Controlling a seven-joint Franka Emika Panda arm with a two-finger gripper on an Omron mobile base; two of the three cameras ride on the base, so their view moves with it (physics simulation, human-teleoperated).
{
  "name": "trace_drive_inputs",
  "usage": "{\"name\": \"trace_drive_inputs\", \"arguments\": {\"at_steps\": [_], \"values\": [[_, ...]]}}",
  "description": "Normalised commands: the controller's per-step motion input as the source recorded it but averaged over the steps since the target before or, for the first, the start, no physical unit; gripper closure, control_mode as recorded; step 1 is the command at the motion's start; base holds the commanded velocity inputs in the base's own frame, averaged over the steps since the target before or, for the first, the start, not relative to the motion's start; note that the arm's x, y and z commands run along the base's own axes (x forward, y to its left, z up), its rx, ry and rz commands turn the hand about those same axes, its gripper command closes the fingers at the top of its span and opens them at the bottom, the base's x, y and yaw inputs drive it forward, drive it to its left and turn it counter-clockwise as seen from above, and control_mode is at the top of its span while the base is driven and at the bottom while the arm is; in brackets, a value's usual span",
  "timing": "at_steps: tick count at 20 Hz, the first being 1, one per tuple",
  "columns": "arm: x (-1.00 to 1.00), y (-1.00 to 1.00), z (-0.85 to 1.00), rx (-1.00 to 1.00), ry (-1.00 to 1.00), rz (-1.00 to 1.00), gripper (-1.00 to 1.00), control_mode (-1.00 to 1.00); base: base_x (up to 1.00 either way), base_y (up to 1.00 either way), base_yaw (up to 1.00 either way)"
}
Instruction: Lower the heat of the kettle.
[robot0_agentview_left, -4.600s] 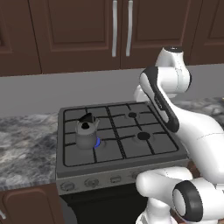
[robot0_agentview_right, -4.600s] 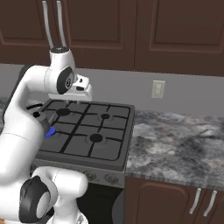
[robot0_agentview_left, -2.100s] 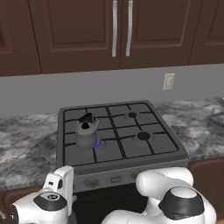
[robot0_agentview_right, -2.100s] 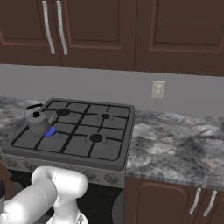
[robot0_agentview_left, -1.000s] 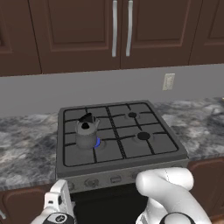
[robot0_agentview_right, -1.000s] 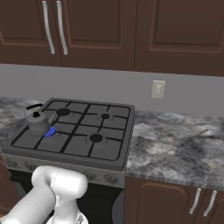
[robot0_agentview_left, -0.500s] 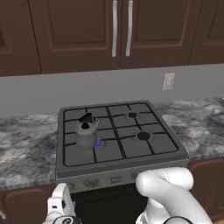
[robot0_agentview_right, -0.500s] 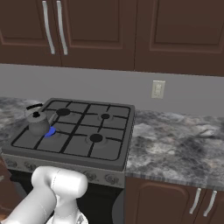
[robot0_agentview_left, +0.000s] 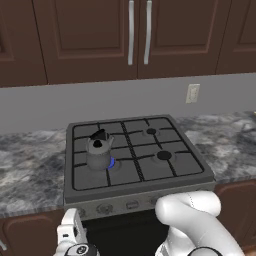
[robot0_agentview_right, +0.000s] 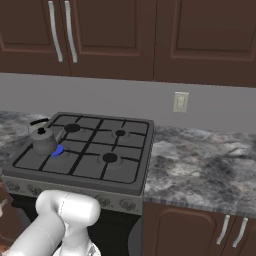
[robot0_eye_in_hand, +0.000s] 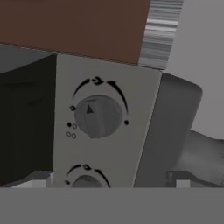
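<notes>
The jaws sit spread apart, holding nothing, low before the stove's front panel, squarely facing a round knob (robot0_eye_in_hand: 98, 116) just ahead. The kettle (robot0_agentview_left: 98, 151) stands on the near-left burner (robot0_agentview_left: 111, 163), blue flame showing beside it, up and behind the panel. No readable writing; only arc marks and small symbols ring the knob.

Grey kettle (robot0_agentview_left: 98, 153), black handle; blue flame (robot0_agentview_left: 112, 163); dark grey stove (robot0_agentview_left: 187, 161); mottled grey counter (robot0_agentview_right: 200, 165); brown cabinets (robot0_agentview_left: 75, 35).
</notes>
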Motion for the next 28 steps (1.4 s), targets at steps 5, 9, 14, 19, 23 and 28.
{"name": "trace_drive_inputs", "arguments": {"at_steps": [5, 9, 14, 19, 23, 28], "values": [[0.12, 0.03, -0.08, 0.0, -0.03, 0.05, -1.0, -1.0, 0.0, 0.0, 0.0], [0.12, 0.0, -0.08, 0.0, -0.02, 0.04, -1.0, -1.0, 0.0, 0.0, 0.0], [0.11, 0.02, -0.14, 0.0, 0.0, 0.03, -1.0, -1.0, 0.0, 0.0, 0.0], [0.1, 0.02, -0.06, 0.0, 0.0, 0.02, -1.0, -1.0, 0.0, 0.0, 0.0], [0.13, 0.11, -0.05, 0.0, 0.0, 0.0, -1.0, -1.0, 0.0, 0.0, 0.0], [0.11, 0.12, -0.11, 0.0, 0.0, 0.0, -1.0, -1.0, 0.0, 0.0, 0.0]]}}
